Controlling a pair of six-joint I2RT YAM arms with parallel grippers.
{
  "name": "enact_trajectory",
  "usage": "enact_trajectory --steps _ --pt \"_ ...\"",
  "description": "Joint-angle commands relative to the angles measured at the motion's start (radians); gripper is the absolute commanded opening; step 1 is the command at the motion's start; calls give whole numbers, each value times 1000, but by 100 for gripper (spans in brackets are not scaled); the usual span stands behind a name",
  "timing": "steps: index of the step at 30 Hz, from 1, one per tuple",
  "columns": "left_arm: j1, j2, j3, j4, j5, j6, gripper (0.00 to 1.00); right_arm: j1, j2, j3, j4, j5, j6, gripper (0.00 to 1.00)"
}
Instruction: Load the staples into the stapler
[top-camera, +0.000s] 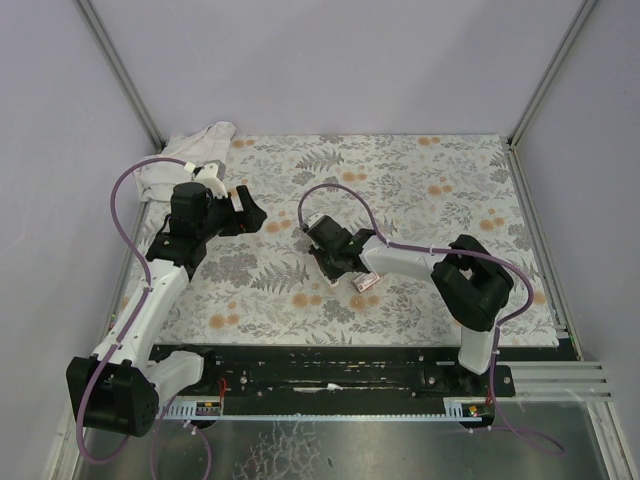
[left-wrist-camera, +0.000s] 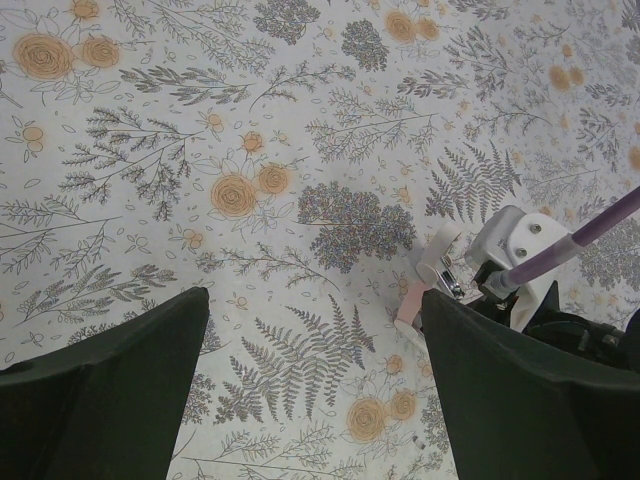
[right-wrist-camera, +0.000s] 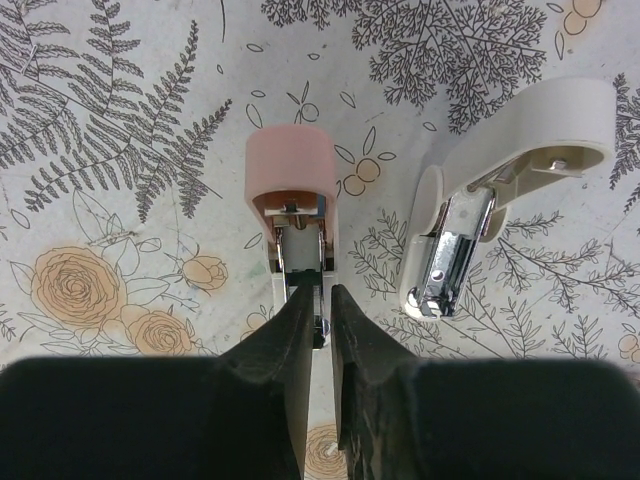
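Note:
A pink stapler piece (right-wrist-camera: 291, 172) lies on the flowered cloth with its metal staple channel (right-wrist-camera: 300, 245) facing up; it also shows in the top view (top-camera: 365, 283). A cream stapler piece (right-wrist-camera: 520, 130) with a shiny metal part (right-wrist-camera: 452, 250) lies just to its right. My right gripper (right-wrist-camera: 320, 292) sits over the pink piece's channel, its fingers nearly together on a thin shiny metal bit that I cannot identify. My left gripper (left-wrist-camera: 315, 300) is wide open and empty above bare cloth, left of the stapler pieces (left-wrist-camera: 430, 275). The red-pink staple box shows only in the top view.
A crumpled white cloth (top-camera: 195, 150) lies at the back left corner. The flowered table cover (top-camera: 420, 180) ends at metal frame rails on the right and near edges. The right arm's purple cable (left-wrist-camera: 590, 235) runs beside the stapler pieces.

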Motion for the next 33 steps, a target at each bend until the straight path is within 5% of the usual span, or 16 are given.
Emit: enact_trajectory --steps 1,10,17,25,33 --pt "10 0 -11 56 10 -5 86 10 -6 -12 20 23 10 18" --pt "9 -9 -13 57 0 -7 86 9 -65 -19 7 20 18 19" --pt "9 -47 -34 80 -33 -7 86 -8 -279 -50 -69 28 31 38" --pt "10 -29 -31 77 -22 -11 86 -179 -458 -252 -140 41 38 52" --pt "9 -25 -35 78 -24 -13 86 -354 -380 -316 -115 -29 20 53"
